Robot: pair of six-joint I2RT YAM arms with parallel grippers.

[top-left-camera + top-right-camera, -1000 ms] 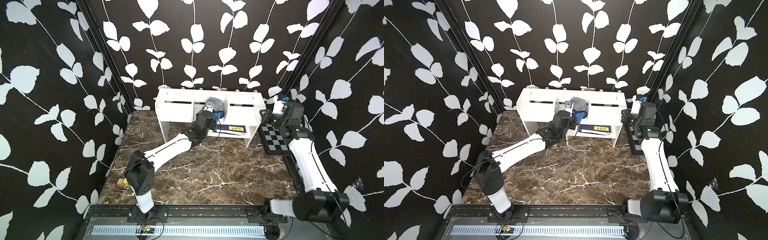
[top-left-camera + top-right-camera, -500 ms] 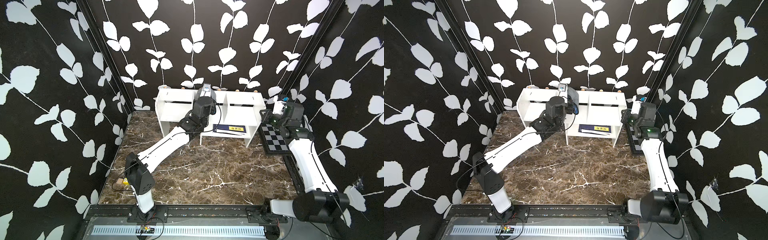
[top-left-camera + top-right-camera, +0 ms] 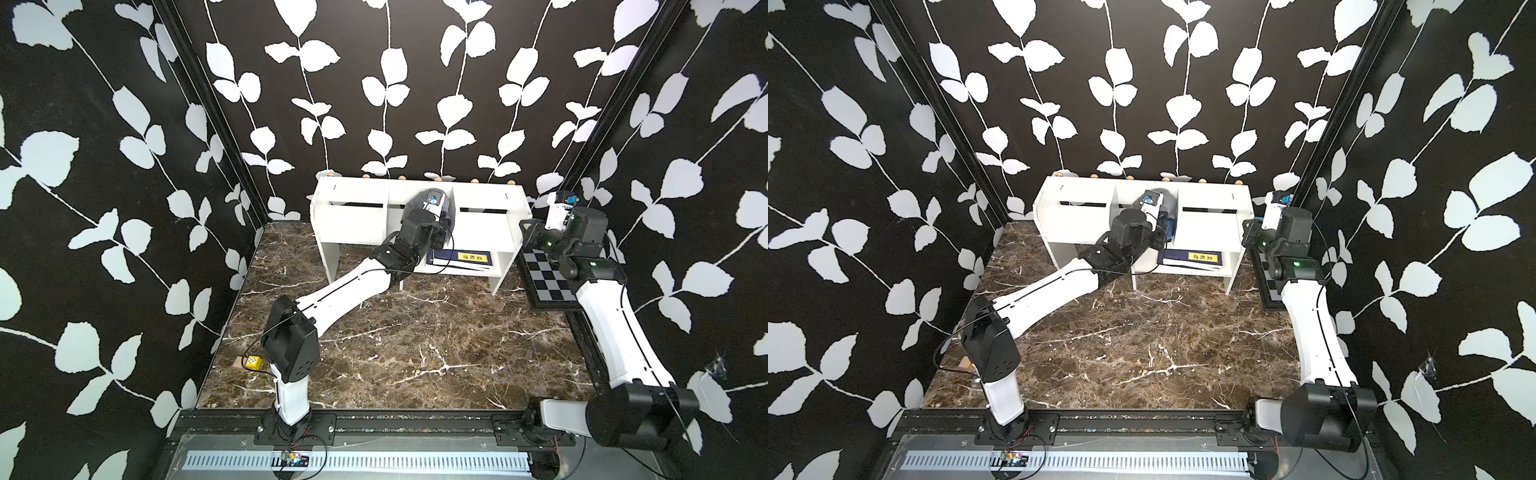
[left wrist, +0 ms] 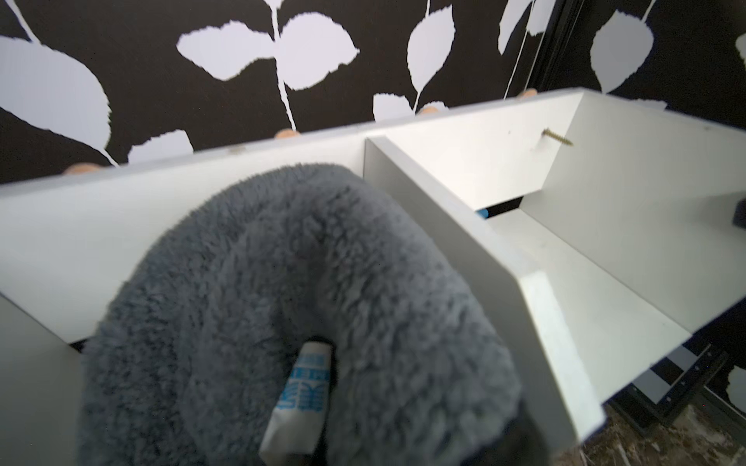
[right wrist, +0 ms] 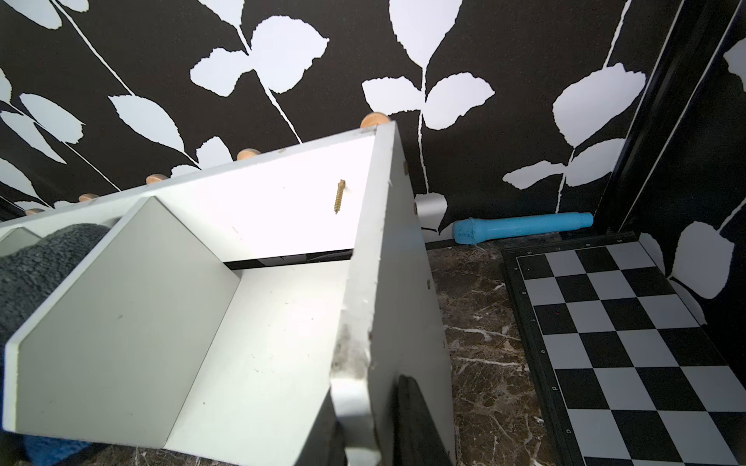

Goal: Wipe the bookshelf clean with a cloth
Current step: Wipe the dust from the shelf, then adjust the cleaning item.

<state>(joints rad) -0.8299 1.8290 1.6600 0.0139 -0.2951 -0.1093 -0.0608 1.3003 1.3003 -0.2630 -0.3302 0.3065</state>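
Observation:
The white bookshelf stands against the back wall. The cloth is bunched in its middle upper compartment, grey side out with blue below. My left gripper is shut on the cloth, which presses against the divider on that compartment's right. In the left wrist view the grey cloth and its white tag cover the fingers. My right gripper is shut on the bookshelf's right end panel, one dark finger on its outer face.
A checkered board lies right of the shelf, under the right arm. A light blue tube rests by the back wall. A book lies in the lower compartment. A screw sticks out of the back panel. A yellow cube sits front left.
The left gripper carried the cloth up and left to the shelf's top edge, then back down and right against the divider. The right arm has not moved.

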